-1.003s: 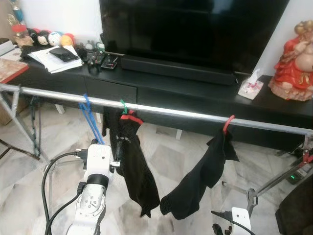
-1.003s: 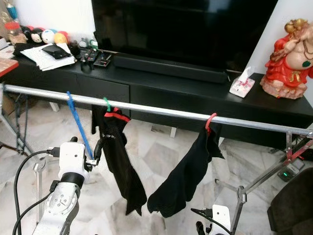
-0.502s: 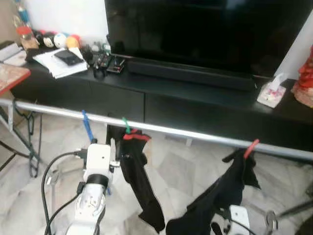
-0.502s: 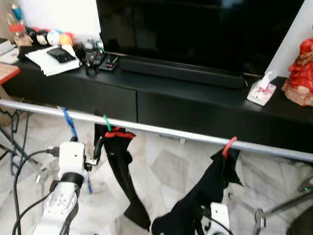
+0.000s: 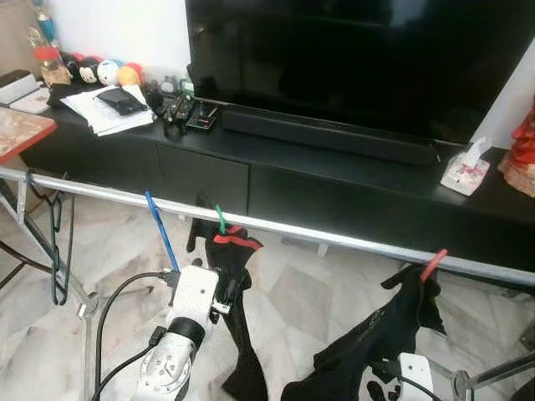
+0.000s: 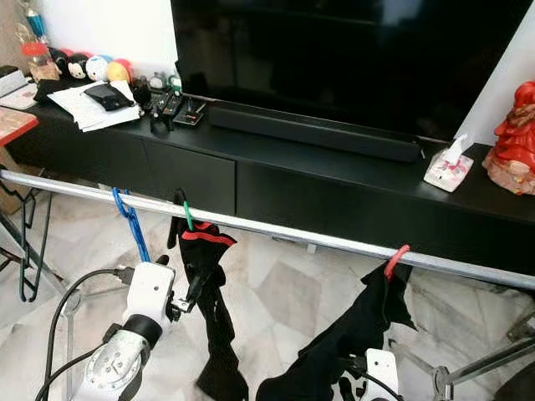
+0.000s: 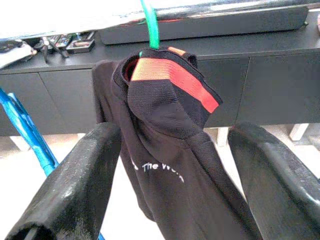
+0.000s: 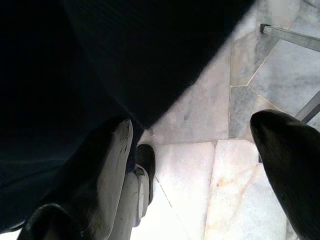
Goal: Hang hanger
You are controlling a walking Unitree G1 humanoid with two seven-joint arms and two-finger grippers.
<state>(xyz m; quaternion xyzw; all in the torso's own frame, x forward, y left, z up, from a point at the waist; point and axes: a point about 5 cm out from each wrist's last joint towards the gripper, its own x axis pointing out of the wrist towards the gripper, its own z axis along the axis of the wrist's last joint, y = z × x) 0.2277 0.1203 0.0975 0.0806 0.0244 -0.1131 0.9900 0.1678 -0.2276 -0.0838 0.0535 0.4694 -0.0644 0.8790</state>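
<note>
— Where is the hanger found?

— A green hanger [image 5: 219,219] is hooked over the metal rail [image 5: 334,237], and a black shirt [image 7: 170,150] with a red and orange collar band is carried on it. White lettering is seen on the shirt's chest in the left wrist view. Just beside it on the rail, toward the robot's left, a blue hanger [image 5: 160,234] is hung with nothing on it. Well along the rail to the right, a red hanger [image 5: 432,264] is seen with a second black garment [image 5: 376,334] draped from it, sagging low.

— And how are the grippers placed?

— The left gripper [image 7: 175,200] is held below the rail, just in front of the shirt on the green hanger. Its two fingers [image 7: 75,185] are spread wide to either side of the shirt, and nothing is gripped between them. The right gripper [image 8: 200,170] is kept low, beside the second black garment, above the marble floor [image 8: 220,165]. Its fingers [image 8: 100,165] are likewise spread apart, with only dark cloth lying against one of them; nothing is clamped.

— What is seen around the rail?

— Behind it a long black cabinet [image 5: 334,180] is set, with a large dark television [image 5: 359,58] and a soundbar [image 5: 326,134] on top. Papers [image 5: 104,113] and small round toys [image 5: 100,71] are laid at its left end, a tissue pack [image 5: 468,167] and a red figurine [image 6: 514,134] at its right. A black wire hanger [image 5: 57,242] is hung at the rail's far left end.
</note>
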